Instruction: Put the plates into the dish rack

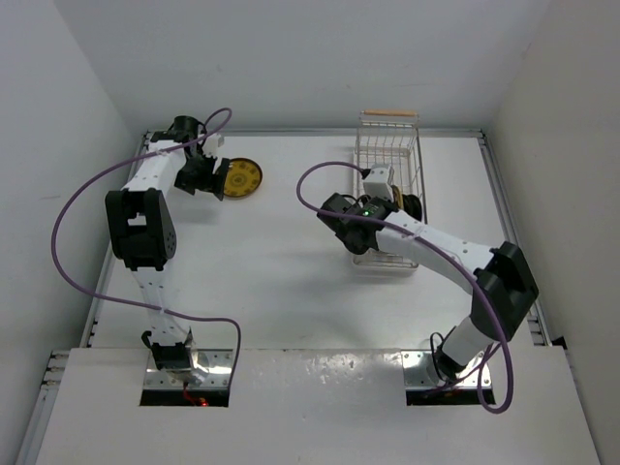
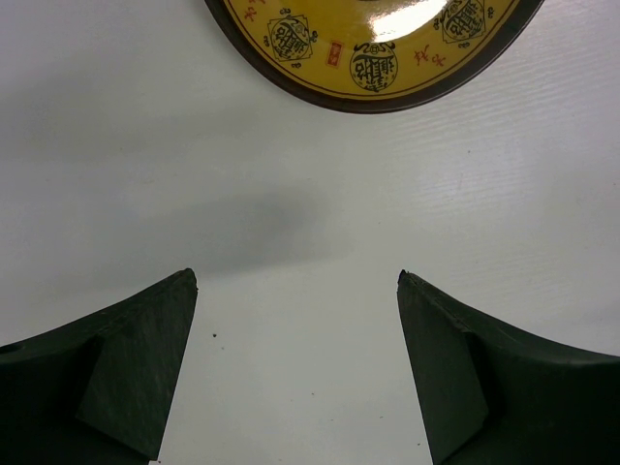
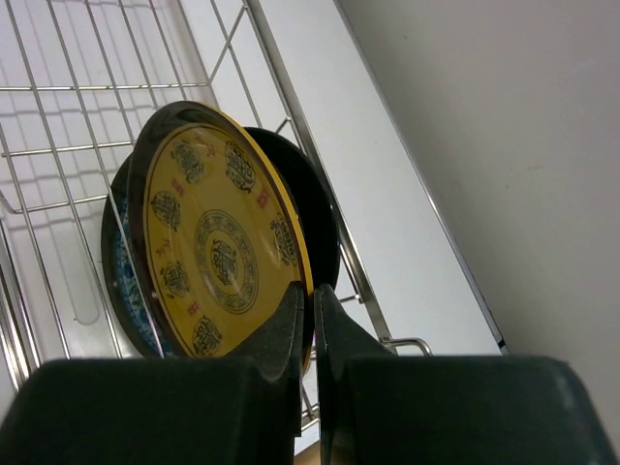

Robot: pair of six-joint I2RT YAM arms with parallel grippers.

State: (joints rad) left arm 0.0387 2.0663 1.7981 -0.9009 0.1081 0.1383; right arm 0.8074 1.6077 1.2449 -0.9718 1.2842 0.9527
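Right tool (image 3: 312, 294): jaws drawn in to a thin slit, clamped on the lower rim of the racked yellow plate (image 3: 218, 247).
Racked yellow plate vs tool: stands on edge straight ahead of the fingertips and tilts back. Its patterned face is turned towards the wrist camera.
Neighbours in rack: a black plate (image 3: 318, 199) leans right behind it. A teal plate (image 3: 113, 262) is on its other side, with only a dark edge and a little blue pattern showing. All three are packed close together.
Dish rack (image 1: 389, 155): thin bright wire grid, rectangular, at the far right of the tabletop (image 1: 291, 281). A pale wooden handle bar (image 1: 388, 113) sits at its far end. The right arm covers the near end.
Left tool (image 2: 295, 279): jaws spread wide and holding nothing, low over bare tabletop.
Left fingers (image 2: 136, 373): dark, matte, wedge-shaped.
Loose yellow plate (image 2: 373, 44): lies flat on the tabletop at far left, just ahead of the left fingertips and set to the right of the gap's centre. White surface shows between plate and tips, so there is no contact.
Plate finish: glossy mustard glaze, dark brown rim, ring of dark medallions with small red marks between them. Both yellow plates look alike.
Tabletop: smooth white, with a soft shadow under the left tool.
Cables: a purple cable (image 1: 73, 208) loops off each arm.
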